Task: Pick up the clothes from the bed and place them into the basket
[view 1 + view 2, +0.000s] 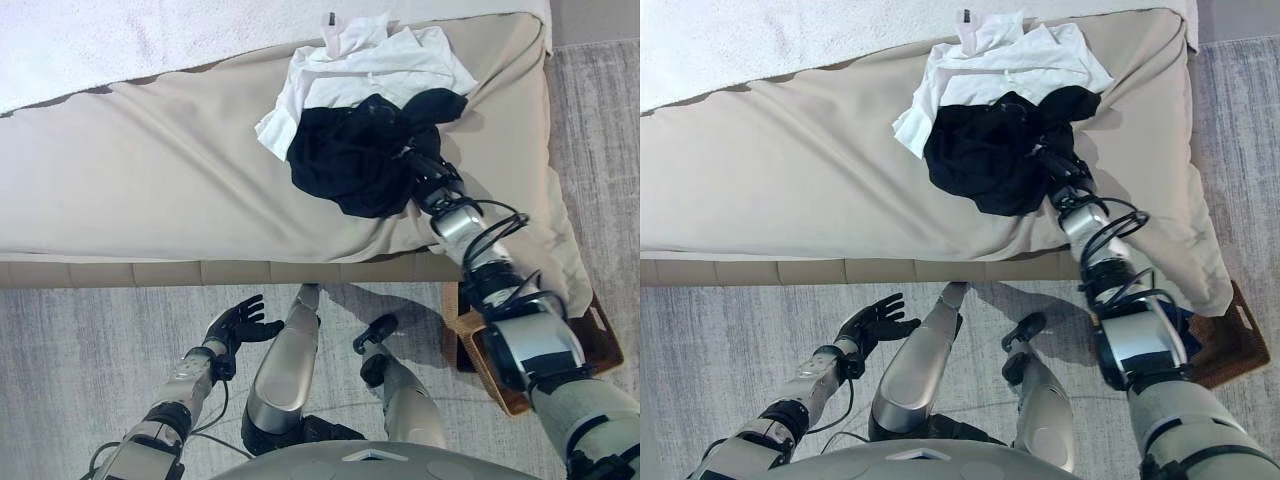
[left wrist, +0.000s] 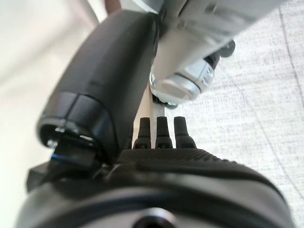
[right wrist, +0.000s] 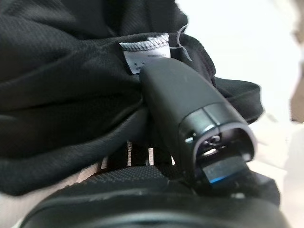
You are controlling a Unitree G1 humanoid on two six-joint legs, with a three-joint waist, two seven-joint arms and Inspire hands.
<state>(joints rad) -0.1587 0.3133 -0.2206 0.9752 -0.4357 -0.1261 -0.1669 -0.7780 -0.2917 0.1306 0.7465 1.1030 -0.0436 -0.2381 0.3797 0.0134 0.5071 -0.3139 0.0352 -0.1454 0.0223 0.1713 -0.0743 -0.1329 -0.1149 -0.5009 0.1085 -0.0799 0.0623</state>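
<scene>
Upper centre on the beige bed (image 1: pixel 150 170), right robot hand (image 1: pixel 425 175) is at crumpled black garment (image 1: pixel 345 155) overlapping white shirt (image 1: pixel 370 60); left robot hand (image 1: pixel 238 322) hangs spread, empty, lower left.

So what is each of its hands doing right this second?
Left hand: open, holding nothing, in the air beside the bed.
Right hand: at the black garment on the bed; fingers buried in cloth, so whether they grip it cannot be told.

Readable text: none in any view
Tag on black garment (image 3: pixel 71 71): small white sewn label (image 3: pixel 145 54), print too faint to read
White garment (image 1: pixel 370 65): no print visible
</scene>
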